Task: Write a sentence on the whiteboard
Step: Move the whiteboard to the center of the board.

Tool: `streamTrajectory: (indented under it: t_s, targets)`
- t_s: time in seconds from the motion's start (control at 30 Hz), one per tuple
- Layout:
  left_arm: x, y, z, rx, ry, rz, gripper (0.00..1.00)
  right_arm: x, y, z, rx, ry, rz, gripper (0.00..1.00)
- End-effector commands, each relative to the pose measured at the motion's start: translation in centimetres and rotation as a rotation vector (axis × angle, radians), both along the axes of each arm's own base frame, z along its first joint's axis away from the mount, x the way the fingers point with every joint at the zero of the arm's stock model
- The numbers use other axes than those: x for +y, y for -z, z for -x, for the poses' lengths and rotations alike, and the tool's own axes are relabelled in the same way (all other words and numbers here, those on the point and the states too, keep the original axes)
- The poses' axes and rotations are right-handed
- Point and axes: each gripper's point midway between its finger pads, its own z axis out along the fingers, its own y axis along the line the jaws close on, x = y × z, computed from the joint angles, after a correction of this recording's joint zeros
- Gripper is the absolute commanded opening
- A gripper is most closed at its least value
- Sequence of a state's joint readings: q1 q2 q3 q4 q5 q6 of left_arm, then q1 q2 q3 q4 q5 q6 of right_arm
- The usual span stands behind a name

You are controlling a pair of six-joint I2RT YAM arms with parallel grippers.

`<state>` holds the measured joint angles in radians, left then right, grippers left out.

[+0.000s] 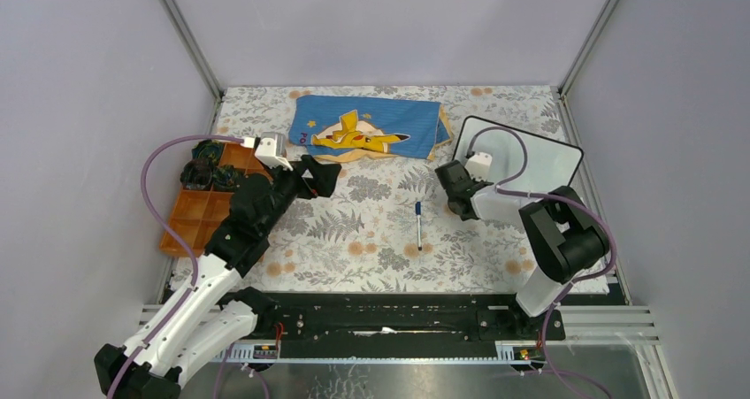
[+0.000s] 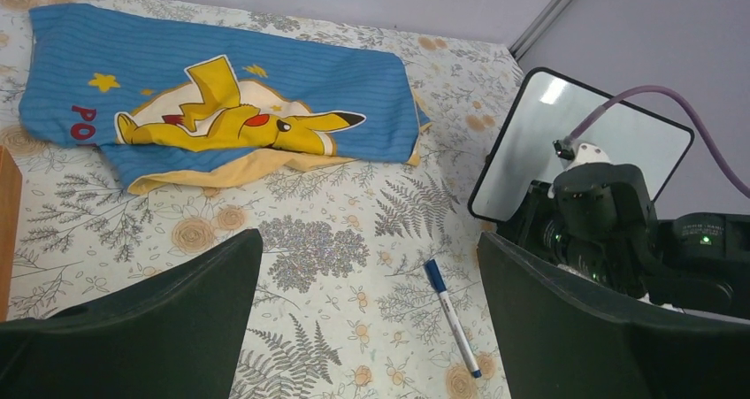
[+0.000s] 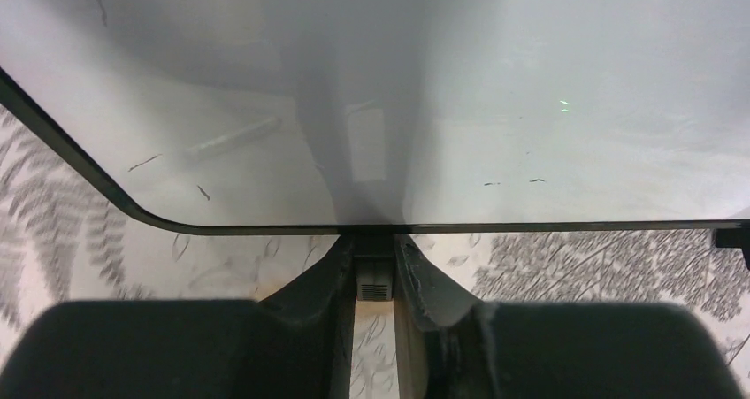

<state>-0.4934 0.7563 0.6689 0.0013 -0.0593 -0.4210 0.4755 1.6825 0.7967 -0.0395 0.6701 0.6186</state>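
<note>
Only a pen (image 1: 418,225) is lying in the middle lane. A cloth (image 1: 371,129) is blocking the far side, a whiteboard (image 1: 557,158) the right.

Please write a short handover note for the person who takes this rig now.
Left gripper: open, empty, above the flowered tablecloth.
Right gripper: shut on the edge of the small glossy white black-rimmed whiteboard, at the right.
Thin white marker with blue cap: lies loose mid-table.
Done: board gripped.
Left: take the marker, write the sentence; none shows yet.
</note>
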Motion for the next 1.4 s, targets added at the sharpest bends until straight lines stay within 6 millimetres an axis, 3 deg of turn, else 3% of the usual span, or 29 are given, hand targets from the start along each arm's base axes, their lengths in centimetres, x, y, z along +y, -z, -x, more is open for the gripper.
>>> streamTrajectory:
  t_s: [0.0,0.3,0.8,1.37]
  targets:
    - [-0.4,-2.0,0.2,-0.059,0.015,0.038,0.99,2.3,-1.2,1.7,-0.018,-0.046,0.012,0.07]
    - [-0.8,-1.8,0.5,-0.052,0.028,0.030,0.99,7.3,-1.8,3.5,-0.035,-0.137,-0.005,0.06]
    - [-1.1,-1.5,0.7,-0.047,0.030,0.014,0.99,16.5,-2.0,3.2,-0.052,-0.314,0.001,0.06]
    - [-1.3,-1.2,0.5,-0.038,0.033,0.009,0.99,22.5,-1.3,3.3,-0.048,-0.399,0.001,0.05]
